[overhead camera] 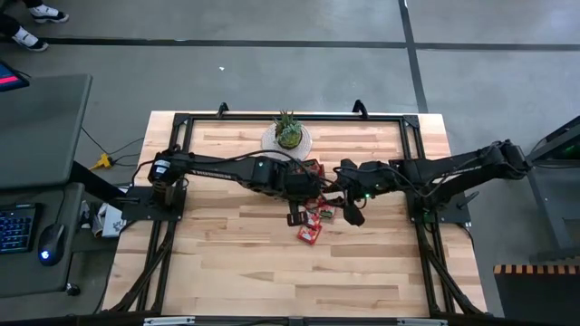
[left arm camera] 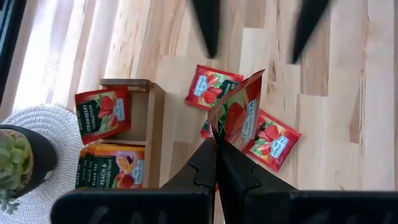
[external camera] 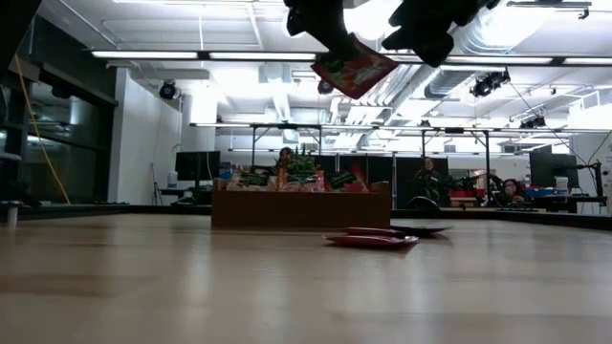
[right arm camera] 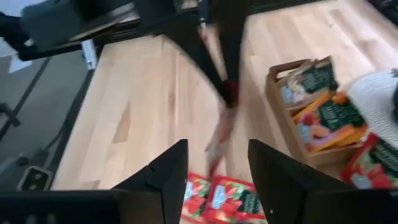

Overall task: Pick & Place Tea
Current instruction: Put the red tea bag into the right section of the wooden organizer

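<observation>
**Left wrist view: one sachet pinched above the bench**

Left wrist view shows what the overhead picture hides: the left gripper (left arm camera: 216,138) has its jaws clamped together on the edge of a red tea sachet (left arm camera: 239,112), held tilted above the bench (left arm camera: 323,124). Three more red sachets (left arm camera: 211,87) lie flat on the wood below it. The wooden tray (left arm camera: 152,118) beside them holds further sachets (red ones and an orange one).

From the right wrist camera, the right gripper (right arm camera: 217,163) has its jaws apart, nothing between them, facing the held sachet, which appears blurred there.

At bench height the low view shows the held sachet (external camera: 354,67) well clear of the surface, and loose ones (external camera: 373,239) lying flat. From above, both arms meet mid-bench near a potted plant (overhead camera: 288,131), the grip itself covered.
</observation>
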Action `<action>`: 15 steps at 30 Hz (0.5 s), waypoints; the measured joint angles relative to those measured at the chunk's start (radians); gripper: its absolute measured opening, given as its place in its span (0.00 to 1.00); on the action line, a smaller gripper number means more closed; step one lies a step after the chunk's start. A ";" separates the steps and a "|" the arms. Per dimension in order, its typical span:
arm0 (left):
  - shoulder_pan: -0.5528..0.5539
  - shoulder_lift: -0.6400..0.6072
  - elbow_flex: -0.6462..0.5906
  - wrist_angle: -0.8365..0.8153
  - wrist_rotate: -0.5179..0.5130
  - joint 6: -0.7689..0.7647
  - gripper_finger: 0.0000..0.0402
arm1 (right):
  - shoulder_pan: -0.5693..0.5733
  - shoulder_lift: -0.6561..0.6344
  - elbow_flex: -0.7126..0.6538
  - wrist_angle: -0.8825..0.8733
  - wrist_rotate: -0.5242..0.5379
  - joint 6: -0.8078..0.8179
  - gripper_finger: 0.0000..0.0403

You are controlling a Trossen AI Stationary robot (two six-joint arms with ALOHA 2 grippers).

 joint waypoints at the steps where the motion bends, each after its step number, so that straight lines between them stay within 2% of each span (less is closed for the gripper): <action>1: -0.005 0.000 0.000 -0.001 -0.001 0.000 0.00 | -0.005 0.000 0.000 0.002 0.004 -0.007 0.41; 9: -0.006 0.000 0.000 0.022 -0.015 0.005 0.00 | -0.032 0.006 0.000 0.095 -0.038 -0.028 0.41; 15: -0.006 0.000 0.012 0.073 -0.019 0.027 0.00 | -0.032 0.023 0.000 0.102 -0.037 -0.038 0.41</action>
